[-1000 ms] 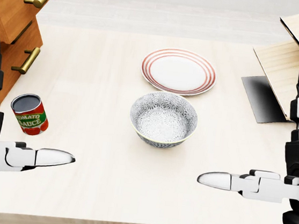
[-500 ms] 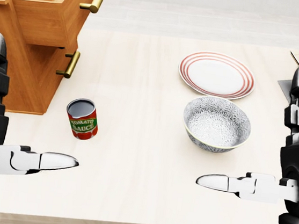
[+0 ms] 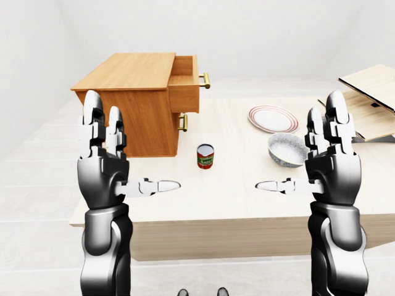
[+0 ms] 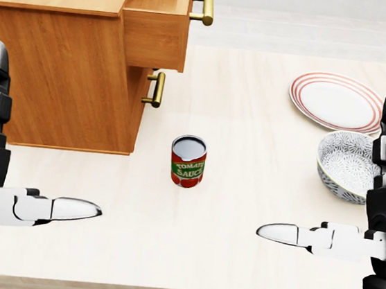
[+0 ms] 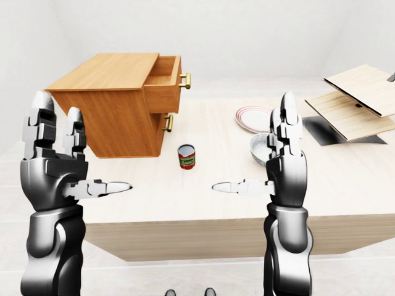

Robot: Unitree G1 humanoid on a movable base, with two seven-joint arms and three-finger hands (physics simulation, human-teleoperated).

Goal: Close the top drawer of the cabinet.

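Top drawer (image 4: 155,30) open; boards (image 5: 358,98) eye-views-only

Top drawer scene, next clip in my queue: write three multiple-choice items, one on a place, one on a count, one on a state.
1. In the head view, where does the tomato sauce can stand?
A. inside the top drawer
B. on the table, below the lower handle
C. in the bowl

2. How many brass handles show on the cabinet?
A. one
B. two
C. four

3. What state is the top drawer in?
A. pulled out
B. fully shut
C. removed and lying on the table

Answers: 1 B, the can stands on the table, lower in the view than the lower handle. 2 B, one handle per drawer front. 3 A, the drawer juts out past the cabinet's face; neither robot hand touches it.
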